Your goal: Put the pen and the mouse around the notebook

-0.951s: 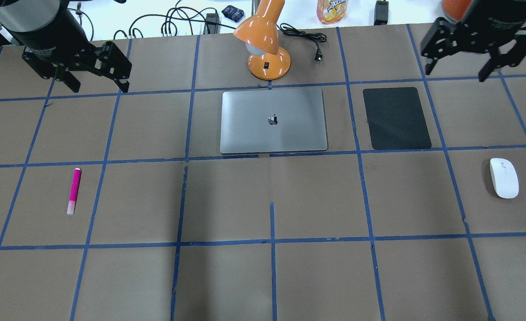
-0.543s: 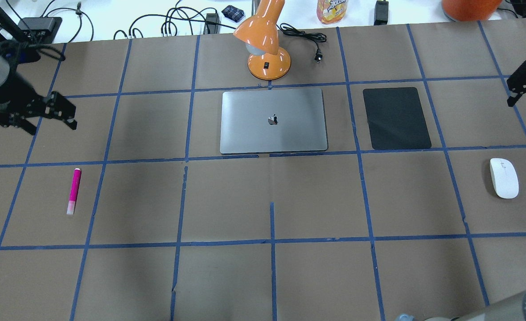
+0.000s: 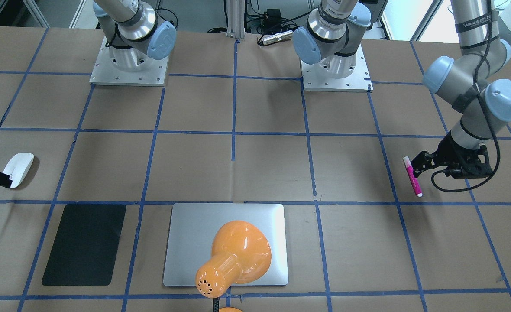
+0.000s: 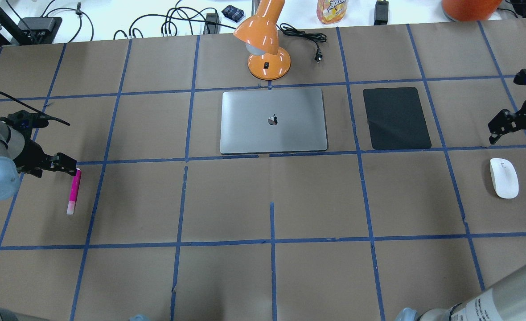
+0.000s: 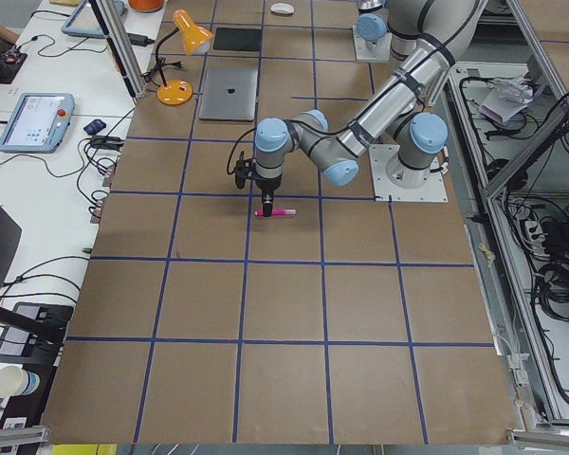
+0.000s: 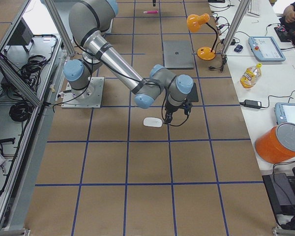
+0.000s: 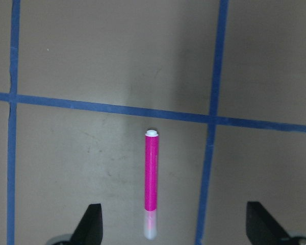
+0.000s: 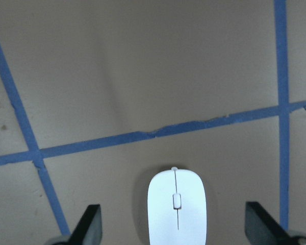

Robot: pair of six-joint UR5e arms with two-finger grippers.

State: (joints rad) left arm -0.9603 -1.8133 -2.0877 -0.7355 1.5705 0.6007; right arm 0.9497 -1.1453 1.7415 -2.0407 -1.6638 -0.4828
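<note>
The magenta pen [image 4: 73, 191] lies on the table's left side, and the left wrist view shows it lengthwise [image 7: 151, 184] between the fingertips. My left gripper [image 4: 54, 170] hangs open above it, not touching. Far right, the white mouse [image 4: 504, 178] lies flat, shown close in the right wrist view [image 8: 176, 206]. My right gripper [image 4: 512, 137] hovers open over the mouse's far end, holding nothing. The silver notebook [image 4: 273, 120] lies shut at the table's centre back. The front-facing view shows the pen [image 3: 412, 177] beside the left gripper [image 3: 426, 170].
An orange desk lamp [image 4: 265, 44] stands just behind the notebook and leans over it. A black mat [image 4: 396, 118] lies to the notebook's right. Cables and a bottle [image 4: 332, 10] sit on the white bench beyond the table. Blue tape lines grid the brown surface.
Both arms have swung from the back of the table outward and down: the left gripper now hangs over the pen, the right one over the mouse. Pen, mouse and notebook have not moved.
</note>
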